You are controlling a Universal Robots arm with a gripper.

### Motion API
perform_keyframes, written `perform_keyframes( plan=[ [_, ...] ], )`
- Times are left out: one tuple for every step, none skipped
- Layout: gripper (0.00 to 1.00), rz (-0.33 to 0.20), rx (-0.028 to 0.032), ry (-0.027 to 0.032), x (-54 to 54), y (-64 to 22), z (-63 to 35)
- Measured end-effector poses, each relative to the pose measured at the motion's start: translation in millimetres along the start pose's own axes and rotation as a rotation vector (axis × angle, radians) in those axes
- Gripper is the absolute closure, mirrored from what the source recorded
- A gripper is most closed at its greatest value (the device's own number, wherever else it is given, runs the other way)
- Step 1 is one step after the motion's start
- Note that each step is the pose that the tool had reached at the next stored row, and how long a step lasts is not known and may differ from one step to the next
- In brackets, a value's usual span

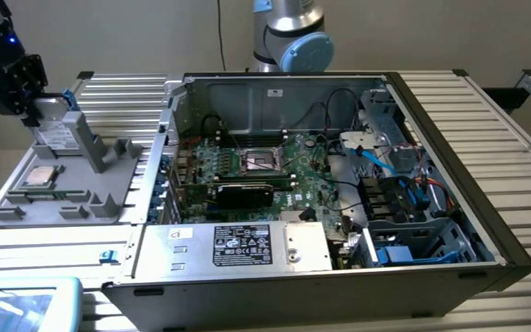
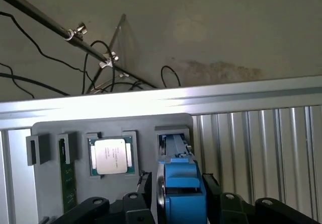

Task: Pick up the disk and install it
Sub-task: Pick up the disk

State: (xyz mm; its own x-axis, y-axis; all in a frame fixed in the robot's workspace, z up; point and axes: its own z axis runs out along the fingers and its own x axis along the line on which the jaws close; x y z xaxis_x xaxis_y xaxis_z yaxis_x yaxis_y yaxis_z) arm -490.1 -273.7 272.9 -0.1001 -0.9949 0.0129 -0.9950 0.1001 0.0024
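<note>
The disk [image 1: 56, 128], silver-grey metal in a bright blue carrier [image 2: 181, 194], stands on edge at the upright slot of the grey parts holder [image 1: 72, 187] on the exterior view's left. My black gripper [image 1: 28, 104] grips it from above. In the wrist view its fingers [image 2: 144, 190] press against both sides of the blue carrier, so my gripper [image 2: 178, 204] is shut on the disk. The disk's lower part is hidden behind the holder's post. The open computer case [image 1: 450, 138] lies on the exterior view's right, with its drive bay [image 1: 422, 242] at the near right corner.
A small square CPU chip [image 1: 39, 178] [image 2: 110, 156] and a green memory stick [image 2: 68, 178] lie in the holder. Inside the case are the motherboard [image 1: 256, 173], blue cables [image 1: 381, 162] and a silver box with a black label [image 1: 247, 245]. Ribbed metal table [image 1: 487, 111] surrounds everything.
</note>
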Motion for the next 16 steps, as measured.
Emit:
perform_keyframes(
  plan=[
    [0.48, 0.001, -0.0001, 0.0000, 0.0, -0.1, 0.1],
    [0.48, 0.001, -0.0001, 0.0000, 0.0, -0.2, 0.3],
    [0.48, 0.002, 0.0000, 0.0000, 0.0, -0.2, 0.7],
    [0.48, 0.002, 0.0002, 0.0002, 0.0, -0.2, 1.3],
    [0.50, 0.003, 0.0001, 0.0012, 0.1, -0.3, 1.7],
    [0.56, 0.003, -0.0001, 0.0016, 0.1, -0.2, 1.8],
    [0.56, 0.003, -0.0001, 0.0017, 0.1, -0.2, 1.8],
    [0.63, 0.003, 0.0000, 0.0017, 0.1, -0.2, 1.9],
    [0.63, 0.004, 0.0001, 0.0017, 0.1, -0.1, 2.0],
    [0.63, 0.004, 0.0001, 0.0016, 0.1, -0.1, 2.0],
    [0.63, 0.004, 0.0002, 0.0016, 0.1, -0.2, 2.0],
    [0.63, 0.004, 0.0002, 0.0016, 0.2, -0.2, 2.0],
    [0.63, 0.004, 0.0003, 0.0015, 0.2, -0.2, 2.0],
    [0.63, 0.004, 0.0006, 0.0015, 0.2, -0.2, 2.0],
    [0.63, 0.004, 0.0010, 0.0015, 0.3, -0.2, 1.7],
    [0.63, 0.004, 0.0022, 0.0013, 0.3, -0.2, 0.2]
  ],
)
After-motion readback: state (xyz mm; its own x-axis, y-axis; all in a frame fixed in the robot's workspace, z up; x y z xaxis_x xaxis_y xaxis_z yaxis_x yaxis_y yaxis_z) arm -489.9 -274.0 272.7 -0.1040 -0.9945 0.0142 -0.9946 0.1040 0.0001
